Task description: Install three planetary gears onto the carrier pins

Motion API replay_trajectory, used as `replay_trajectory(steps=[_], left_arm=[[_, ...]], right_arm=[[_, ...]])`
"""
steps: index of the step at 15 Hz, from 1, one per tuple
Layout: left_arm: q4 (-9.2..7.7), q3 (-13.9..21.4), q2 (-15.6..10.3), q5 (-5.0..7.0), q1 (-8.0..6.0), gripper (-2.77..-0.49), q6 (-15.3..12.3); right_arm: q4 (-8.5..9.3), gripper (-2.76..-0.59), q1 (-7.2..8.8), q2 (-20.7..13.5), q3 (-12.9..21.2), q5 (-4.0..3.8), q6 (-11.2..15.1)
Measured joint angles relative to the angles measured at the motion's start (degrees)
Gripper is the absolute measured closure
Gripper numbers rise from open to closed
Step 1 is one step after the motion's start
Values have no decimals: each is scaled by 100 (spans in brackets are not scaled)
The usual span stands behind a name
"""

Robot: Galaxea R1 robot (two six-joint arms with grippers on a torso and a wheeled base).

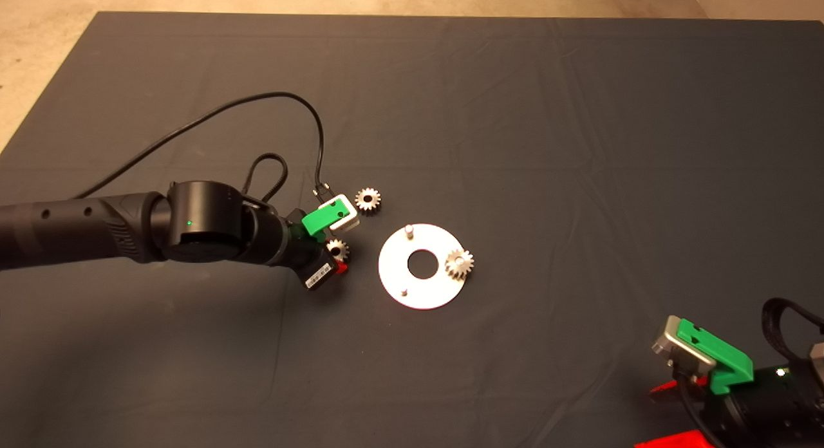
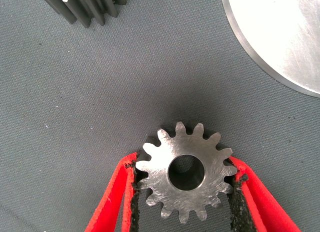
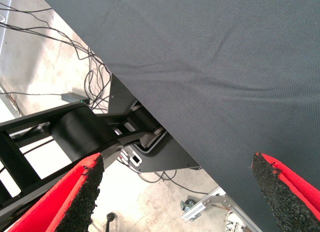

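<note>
Pinching 1 gear (image 2: 186,176) flat between its 2 pads (image 2: 134,192), my left claw (image 1: 337,258) sits just beside the disc (image 1: 386,268), with the gear's teeth caught on both sides and the bore showing clear. Can't tell if the gear is off the mat (image 1: 515,113) yet.

Step in hand, as I judge it: carry this gear to a bare pin. To do it well I'd keep the gear level, lift straight, line the bore over the pin before lowering, and let go only once it has dropped down the stud. The grip is on the tooth tips, so a tilt could jam the bore on the pin top. I'd also watch the pads against the disc face on the way down.

Count: 3 gears. 1 in the left claw, 1 loose on the mat (image 1: 368,199) just past the claw, 1 already seated on the disc's far side (image 1: 459,264). 3 pins judged: 2 bare, the near-top one (image 1: 409,230) and the lower one (image 1: 403,291); the 3rd is hidden under the seated gear. 1 disc with 1 centre hole.

Right claw (image 3: 175,192) is parked off the mat's near corner, fingers spread wide, nothing between them.
</note>
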Motion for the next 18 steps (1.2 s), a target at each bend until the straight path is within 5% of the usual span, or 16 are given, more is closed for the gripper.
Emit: replay_trajectory(steps=[4, 6, 10, 11, 14, 16, 18], left_arm=[[0, 0, -16, -20, 0, -86, -1], [0, 0, -44, -27, 0, -82, -1], [0, 0, -44, -27, 0, -72, -4], [0, 2, -41, -27, 0, -69, -4], [17, 140, -39, 39, -1, -69, -30], [5, 493, 41, 291, -20, -69, -182], [-2, 784, 203, 823, -200, -68, -457]], right_arm=[[0, -220, 0, -12, 0, -1, 0], [0, -220, 1, -93, 0, -63, -2], [1, -220, 17, -216, 0, -840, -18], [0, -220, 37, -255, 0, -956, -20], [0, -220, 37, -336, 0, -1012, -20], [0, -220, 37, -334, 0, -1009, -20], [0, -220, 55, -336, 0, -1007, -20]])
